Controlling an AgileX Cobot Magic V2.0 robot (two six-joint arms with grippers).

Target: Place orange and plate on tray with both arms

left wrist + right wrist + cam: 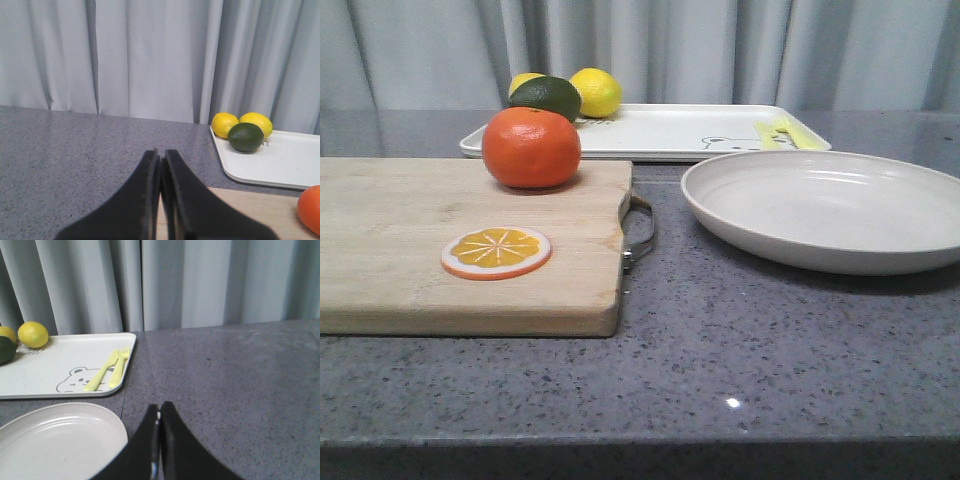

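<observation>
The orange [531, 147] sits at the far right corner of a wooden cutting board [410, 250]; its edge also shows in the left wrist view [310, 208]. The off-white plate [830, 208] [55, 440] lies on the counter to the right of the board. Behind both lies the white tray [670, 135] [280, 160] [55, 365] with its bear drawing. Neither gripper shows in the front view. My left gripper [160, 153] is shut and empty over the board's left part. My right gripper [160, 406] is shut and empty just right of the plate.
Two yellow lemons [596, 92] and a dark green lime [548, 96] rest on the tray's left end, yellow-green cutlery [110, 369] on its right end. An orange slice [496, 251] lies on the board. A metal handle [640, 235] sticks out toward the plate. Curtains hang behind.
</observation>
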